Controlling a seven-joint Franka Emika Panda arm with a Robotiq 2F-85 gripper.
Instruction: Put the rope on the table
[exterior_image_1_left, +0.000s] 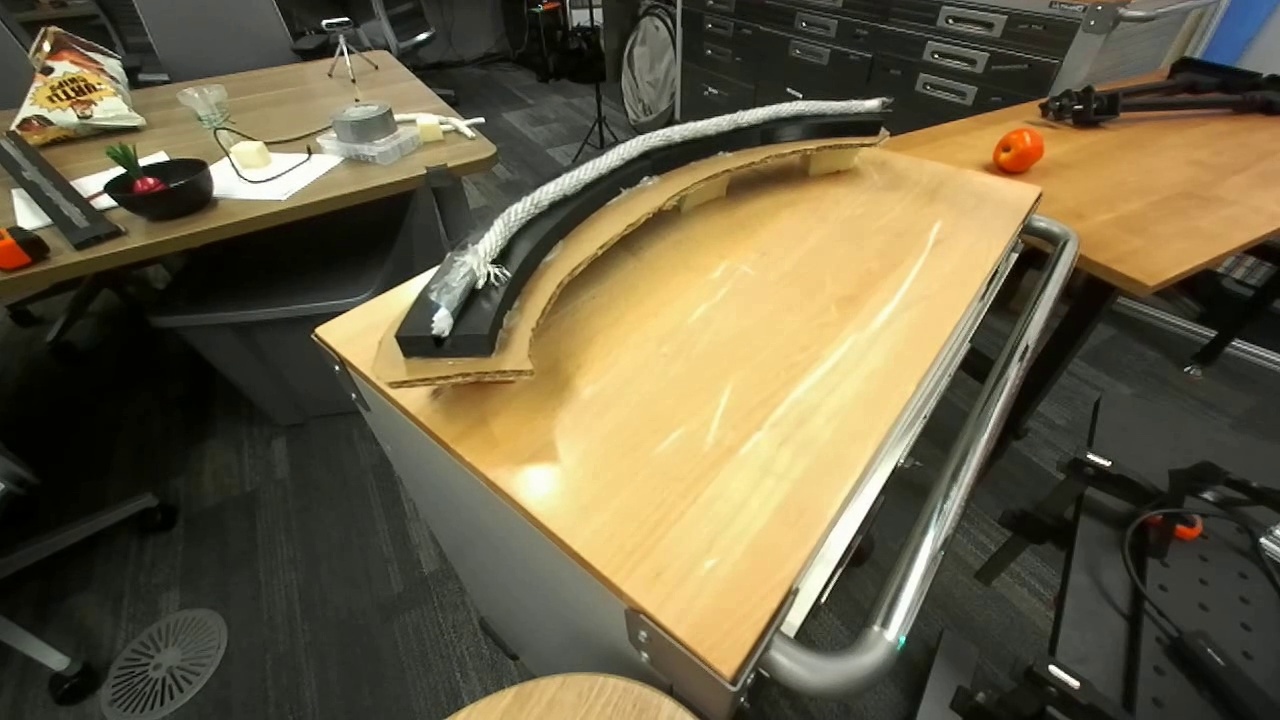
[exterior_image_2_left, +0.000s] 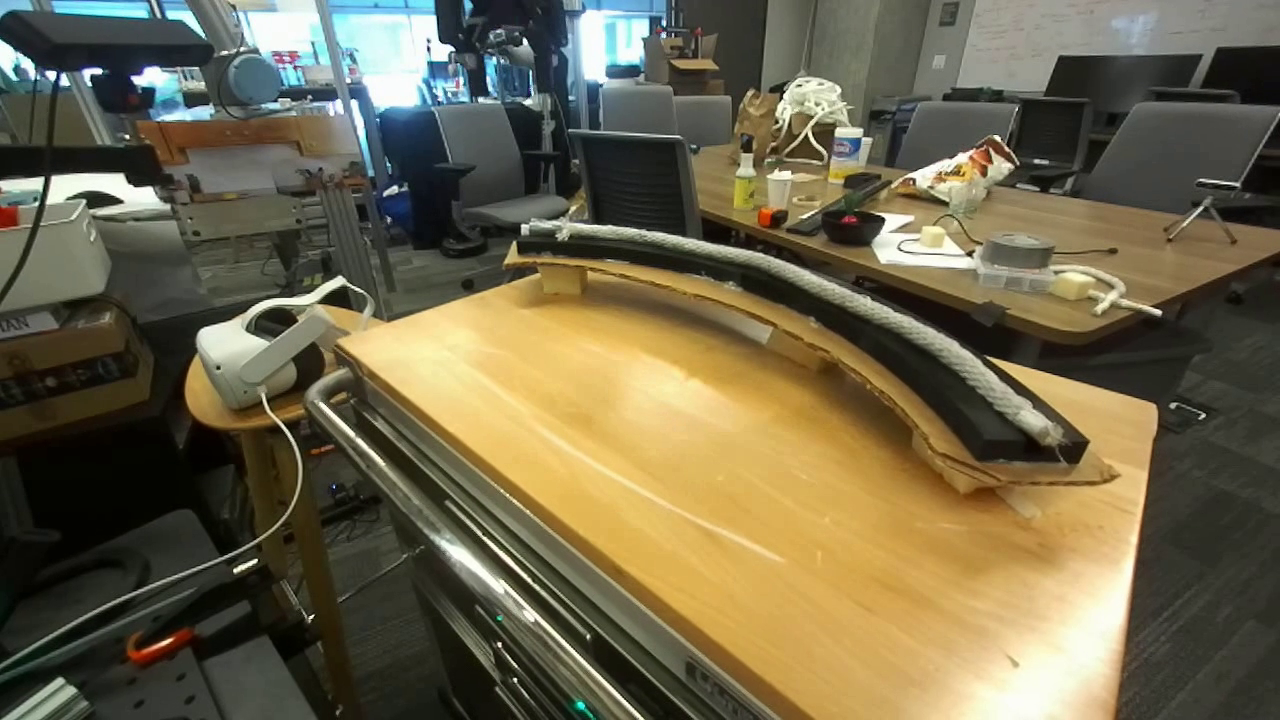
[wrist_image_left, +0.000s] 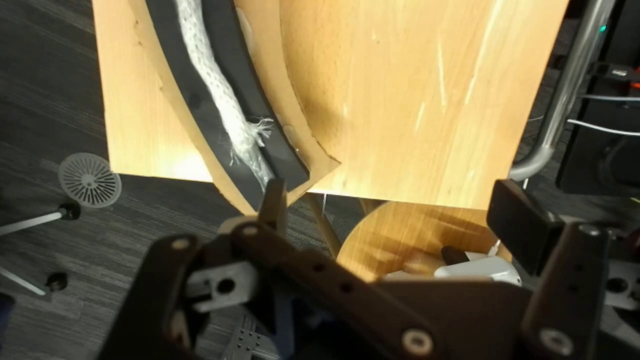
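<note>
Your gripper (wrist_image_left: 392, 207) is filling the six o'clock side of the wrist view, its jaws standing wide apart. In that view your rope (wrist_image_left: 215, 82) is lying between ten and eleven o'clock, fraying near its taped end. The finger (wrist_image_left: 274, 207) toward eight o'clock is overlapping that end from this angle, leaving you unable to tell whether they are touching. In an exterior view the rope (exterior_image_1_left: 640, 150) is curving from just past nine o'clock, through twelve, to between one and two. It is resting along a black track (exterior_image_1_left: 548, 228); the track is sitting on a strip of cardboard (exterior_image_1_left: 543, 280), and pale blocks (exterior_image_1_left: 832, 160) are standing between the cardboard and your table (exterior_image_1_left: 750, 350). A metal rail (exterior_image_1_left: 970, 460) is running along the table's edge from past two to about five o'clock. In an exterior view you are seeing the rope (exterior_image_2_left: 840, 293) sweeping from near eleven o'clock to just past three, a white headset (exterior_image_2_left: 235, 365) sitting on a stool (exterior_image_2_left: 222, 415) at nine, the same stool showing between four and five in the wrist view, and a black bowl (exterior_image_2_left: 852, 232) standing on a desk (exterior_image_2_left: 1150, 270) toward two
</note>
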